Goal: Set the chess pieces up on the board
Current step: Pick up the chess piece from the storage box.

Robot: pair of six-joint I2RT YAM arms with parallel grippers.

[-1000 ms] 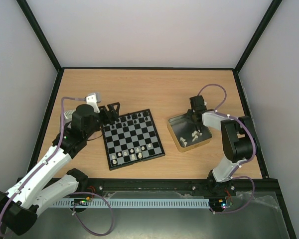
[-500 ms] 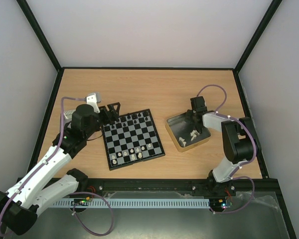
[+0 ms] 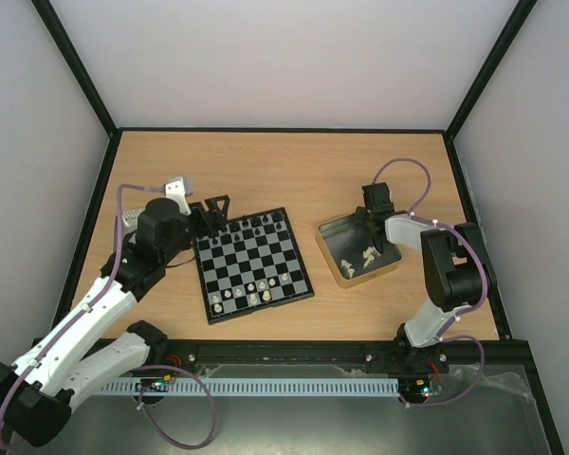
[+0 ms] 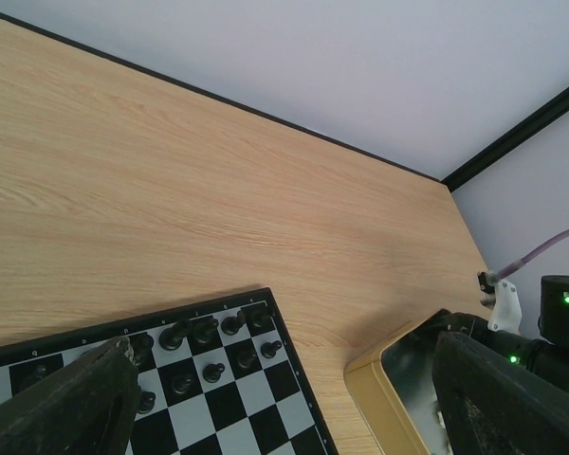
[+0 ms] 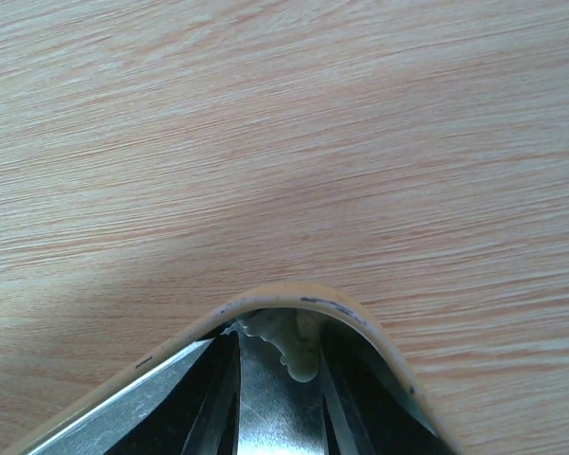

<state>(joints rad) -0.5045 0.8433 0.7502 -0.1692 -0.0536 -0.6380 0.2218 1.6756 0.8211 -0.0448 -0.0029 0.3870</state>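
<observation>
The right wrist view cuts off the right gripper at its bottom edge, and the cream chess piece between the narrow-set jaws is too blurred to name. Whether they pinch it or only flank it cannot be told, with the gold-rimmed tray corner just ahead. The left gripper stands wide and empty — the board, partly hidden by its fingers, lies below and between the jaws, with black chess pieces along its far edge.
</observation>
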